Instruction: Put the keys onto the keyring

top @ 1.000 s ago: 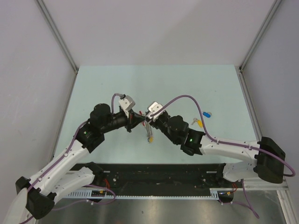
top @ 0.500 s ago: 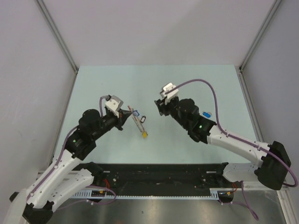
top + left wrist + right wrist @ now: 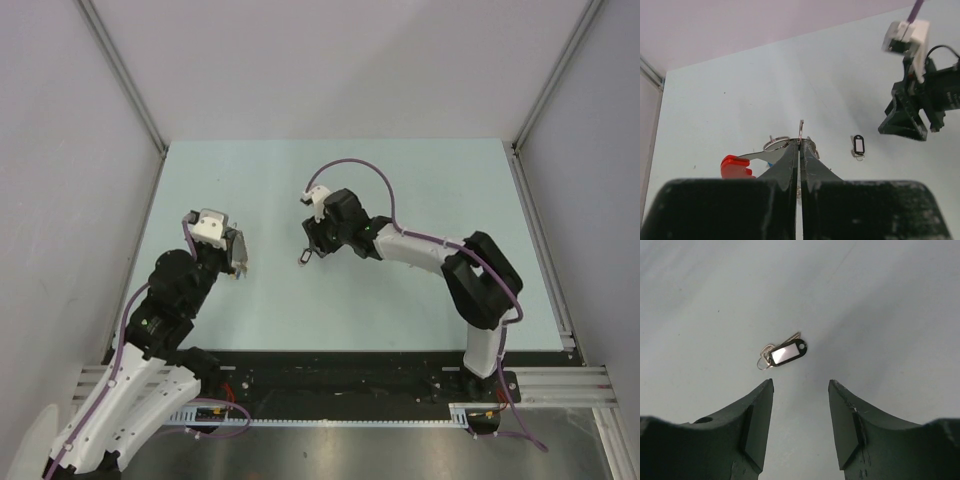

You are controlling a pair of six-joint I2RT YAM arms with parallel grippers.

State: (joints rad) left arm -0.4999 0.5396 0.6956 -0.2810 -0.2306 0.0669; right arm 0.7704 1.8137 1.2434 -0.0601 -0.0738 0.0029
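Note:
My left gripper [image 3: 800, 146] is shut on the keyring [image 3: 757, 156], a grey metal ring with a red section [image 3: 735, 166] and small wire rings at my fingertips. In the top view the left gripper [image 3: 237, 264] is at the left of the table. A key with a black tag [image 3: 785, 353] lies flat on the table with its small silver ring. My right gripper [image 3: 801, 382] is open and empty, just short of that key. In the top view the right gripper [image 3: 311, 249] hovers by the black-tagged key [image 3: 305, 258]. The key also shows in the left wrist view [image 3: 858, 145]. The blue-tagged key is not clearly visible.
The pale green table [image 3: 400, 180] is walled by grey panels with metal corner posts [image 3: 120, 70]. The right arm [image 3: 430, 250] stretches across the middle right of the table. A black rail [image 3: 340, 385] runs along the near edge.
Both arms have pulled apart. The left gripper moved back left with the keyring. The right gripper swung left, over the black-tagged key now lying on the table.

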